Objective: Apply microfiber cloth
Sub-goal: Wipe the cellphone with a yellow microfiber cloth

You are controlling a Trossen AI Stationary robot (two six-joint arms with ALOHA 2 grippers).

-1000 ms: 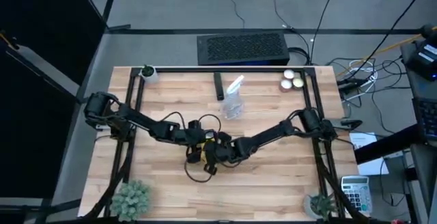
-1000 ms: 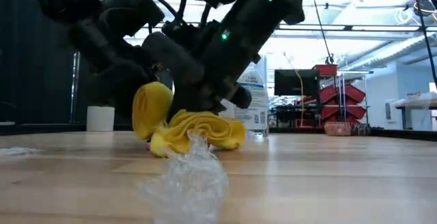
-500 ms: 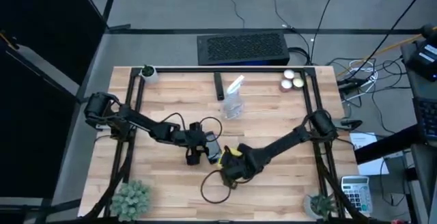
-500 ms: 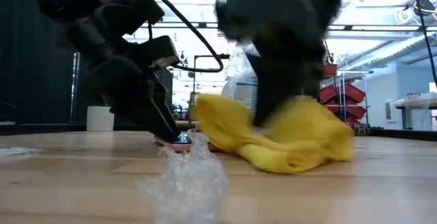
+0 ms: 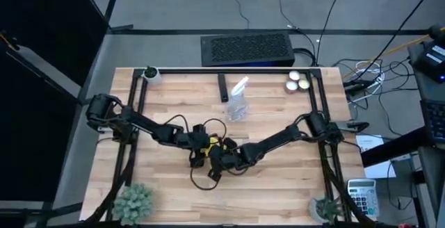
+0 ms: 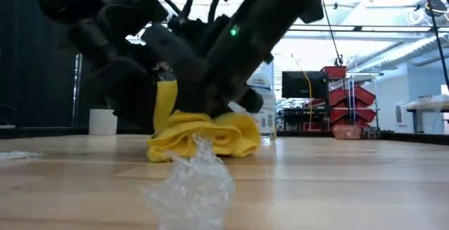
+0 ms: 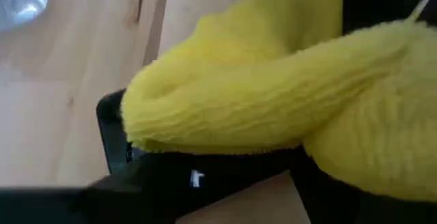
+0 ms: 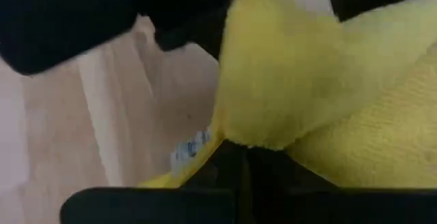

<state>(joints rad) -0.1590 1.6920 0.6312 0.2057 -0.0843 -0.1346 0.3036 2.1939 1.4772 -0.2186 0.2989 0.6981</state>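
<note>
While the microfiber cloth lies bunched on the bench near its middle, both arms crowd over it and the dark phone beneath, whose edge peeks out under the yellow folds in the left wrist view. The right tool presses down into the cloth, seemingly clamped on a fold of it, though the fabric hides the grip. The left tool sits just beside it at the phone; whether its fingers are apart or together cannot be told. Doing the wipe well probably means keeping the cloth flat against the phone, pressing lightly and evenly, and letting the left arm steady the phone so it does not slide.
</note>
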